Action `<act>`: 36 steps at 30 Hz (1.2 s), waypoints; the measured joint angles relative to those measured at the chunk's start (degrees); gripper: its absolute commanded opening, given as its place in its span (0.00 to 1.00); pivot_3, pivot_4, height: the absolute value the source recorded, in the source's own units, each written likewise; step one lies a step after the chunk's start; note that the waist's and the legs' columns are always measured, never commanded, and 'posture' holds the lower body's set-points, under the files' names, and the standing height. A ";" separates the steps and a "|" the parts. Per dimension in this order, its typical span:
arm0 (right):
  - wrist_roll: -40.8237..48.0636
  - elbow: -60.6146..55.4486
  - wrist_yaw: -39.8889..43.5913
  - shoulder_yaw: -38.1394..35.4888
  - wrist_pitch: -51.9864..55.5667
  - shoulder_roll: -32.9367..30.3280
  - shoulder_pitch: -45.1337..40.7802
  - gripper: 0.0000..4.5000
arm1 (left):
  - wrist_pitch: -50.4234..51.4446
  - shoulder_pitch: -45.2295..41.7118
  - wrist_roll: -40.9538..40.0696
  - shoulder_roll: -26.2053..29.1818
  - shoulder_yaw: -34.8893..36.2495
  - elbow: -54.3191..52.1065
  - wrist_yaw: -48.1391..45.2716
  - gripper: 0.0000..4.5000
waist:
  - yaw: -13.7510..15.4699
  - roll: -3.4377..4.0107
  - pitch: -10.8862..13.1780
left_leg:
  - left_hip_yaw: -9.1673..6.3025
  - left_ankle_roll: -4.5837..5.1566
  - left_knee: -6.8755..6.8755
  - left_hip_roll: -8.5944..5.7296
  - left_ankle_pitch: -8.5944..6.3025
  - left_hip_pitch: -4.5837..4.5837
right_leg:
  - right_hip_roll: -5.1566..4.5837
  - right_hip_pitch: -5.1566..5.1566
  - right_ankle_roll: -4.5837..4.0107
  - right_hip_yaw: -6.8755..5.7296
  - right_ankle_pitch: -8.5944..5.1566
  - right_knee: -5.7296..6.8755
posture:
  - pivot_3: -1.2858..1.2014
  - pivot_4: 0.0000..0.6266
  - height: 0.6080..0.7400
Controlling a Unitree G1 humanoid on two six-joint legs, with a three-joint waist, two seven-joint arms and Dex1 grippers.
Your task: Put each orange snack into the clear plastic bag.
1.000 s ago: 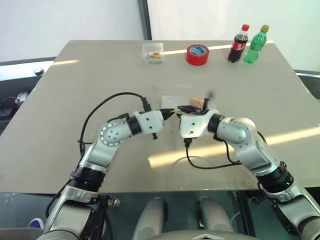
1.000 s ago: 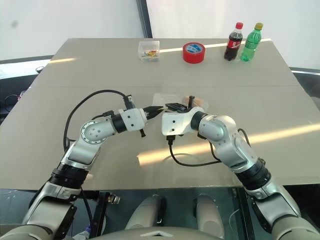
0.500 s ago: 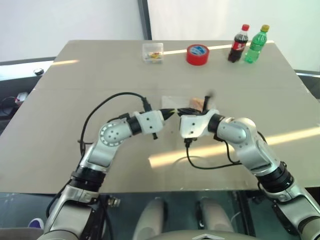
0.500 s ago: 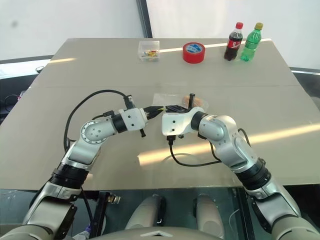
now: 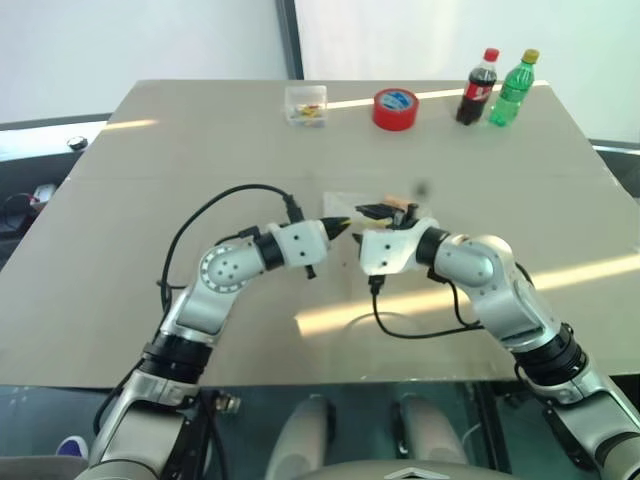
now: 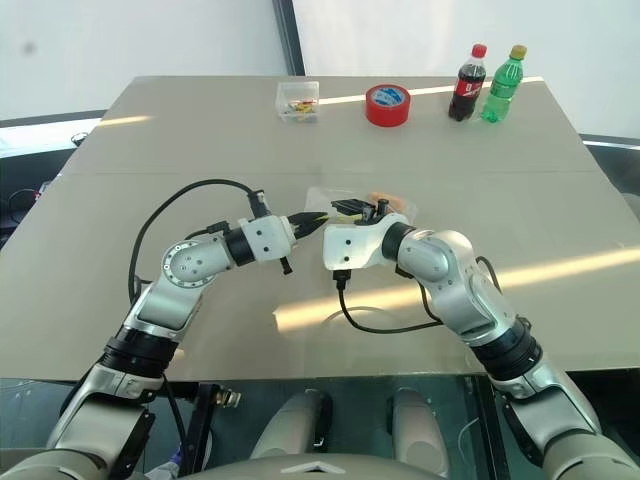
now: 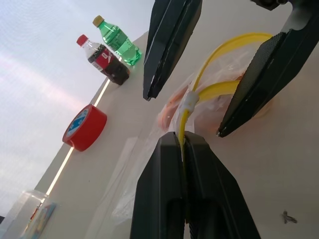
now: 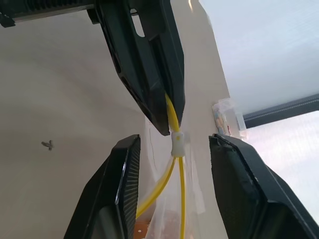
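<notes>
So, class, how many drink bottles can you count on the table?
2, side by side at the table's far right corner: a dark cola bottle with a red cap, and a green bottle just right of it.

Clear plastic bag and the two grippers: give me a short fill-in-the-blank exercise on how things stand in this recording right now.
1. The left gripper is shut on the bag's ____ seal strip.
2. The right gripper has its fingers ____, one on each side of the strip, not touching it.
3. Inside the clear plastic bag an ____ snack shows through.
4. The tape roll at the far end of the table is ____.

Missing words: yellow; open; orange; red
</notes>
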 measured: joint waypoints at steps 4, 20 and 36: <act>-0.01 0.03 -0.09 0.00 -0.45 0.04 0.00 0.03 | 0.00 0.00 0.01 -0.04 0.00 0.00 0.04 0.00 | 0.00 0.00 0.00 | 0.00 0.00 -0.03 0.00 0.00 0.00 | 0.00 0.00 0.00 0.00 0.00 -0.04 | 0.52 0.24 1.00; -0.34 -0.73 -0.45 -0.46 -0.47 -0.55 1.57 0.01 | 0.02 0.29 -0.15 -0.76 0.07 -0.02 0.49 0.00 | 0.13 0.00 0.00 | -0.01 0.00 -0.25 0.00 0.00 -0.01 | -0.01 0.00 0.00 -0.02 0.00 -0.28 | 0.52 0.24 1.00; 0.08 -6.81 -2.37 -10.59 4.32 -10.83 13.41 0.01 | -0.57 -0.62 -0.15 -0.87 0.45 2.45 1.94 0.00 | 0.38 -0.01 0.00 | 0.01 0.00 -0.52 0.00 0.00 0.00 | -0.05 -0.01 0.00 -0.01 0.00 -0.49 | 0.52 0.24 1.00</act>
